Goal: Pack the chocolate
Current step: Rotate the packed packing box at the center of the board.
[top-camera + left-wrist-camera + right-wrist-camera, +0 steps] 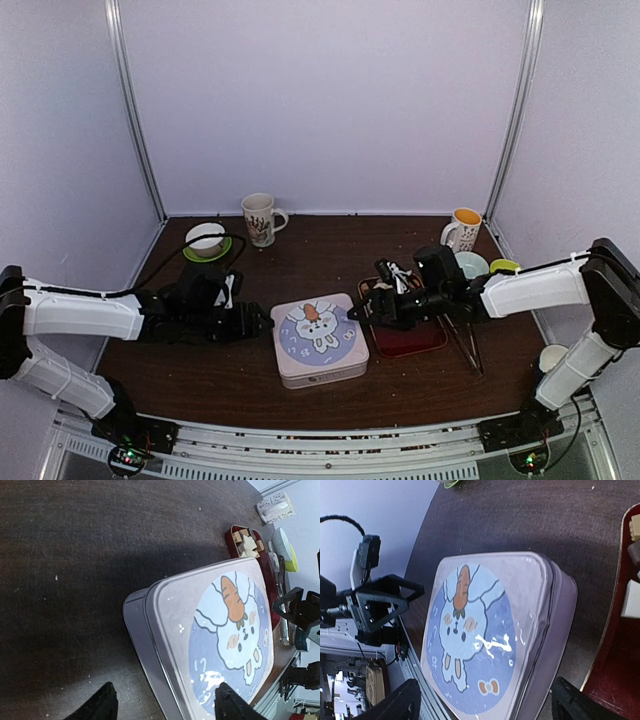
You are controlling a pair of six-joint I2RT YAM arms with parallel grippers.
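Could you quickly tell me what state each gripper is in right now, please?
Left gripper: open, holding nothing.
Right gripper: open, holding nothing.

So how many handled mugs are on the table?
2: a patterned mug at the back middle, and an orange-lined mug at the back right. Others may be hidden.

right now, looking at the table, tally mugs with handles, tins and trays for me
mugs with handles: 2 (patterned mug, orange-lined mug)
tins: 1 (rabbit-lid tin)
trays: 1 (dark-red tray)
total: 4
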